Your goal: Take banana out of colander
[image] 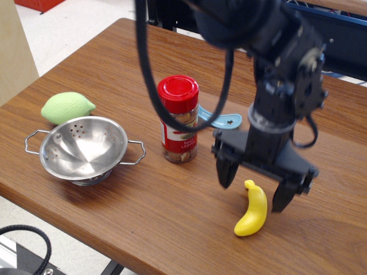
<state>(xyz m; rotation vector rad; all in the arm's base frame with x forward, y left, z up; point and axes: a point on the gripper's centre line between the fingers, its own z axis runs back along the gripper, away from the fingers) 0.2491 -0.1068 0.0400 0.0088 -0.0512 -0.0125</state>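
A wooden table [86,69] fills most of the view, its near edge running across the bottom left. Above its right half hangs the black arm [275,51], with a thick black cable [150,109] looping down from it in front of the jar. At the arm's lower end the gripper [254,188] hangs just over the tabletop with its two fingers [225,172] spread wide apart and holding nothing. The colander [85,148] stands upright on its ring base near the table's left front edge, a wire handle at each side, and its bowl is bare inside. Just behind it, nearly touching its rim, lies a pale green lemon [67,107]. The jar [179,119], with a red lid and a red label, stands upright between the colander and the gripper, near both but touching neither. The banana [253,209] lies flat on the table well to the right of the colander, under the gripper, its stem end pointing away from the camera and up between the two fingers; it seems to touch neither finger, though its stem lies closer to the left one. A light blue spoon-like thing [219,121] lies on the table behind the jar, partly hidden by the jar and the cable.
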